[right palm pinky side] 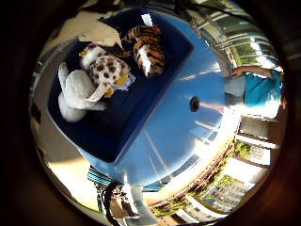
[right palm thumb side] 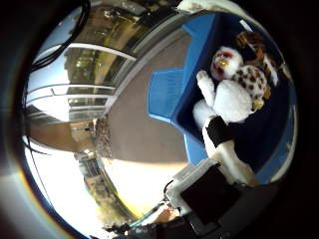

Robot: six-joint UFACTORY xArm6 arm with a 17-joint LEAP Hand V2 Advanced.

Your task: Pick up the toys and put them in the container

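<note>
Toys crowd one container corner; fingers look loosely extended, holding nothing.

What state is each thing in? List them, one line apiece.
Container: open, on the blue table, holding toys.
Tiger toy: lying in the container.
Spotted toy: in the container, resting against the white toy.
White toy: lying in the container.
Blue table: bare beside the container.
Hand: above the container, holding nothing; finger pose unclear.
</note>
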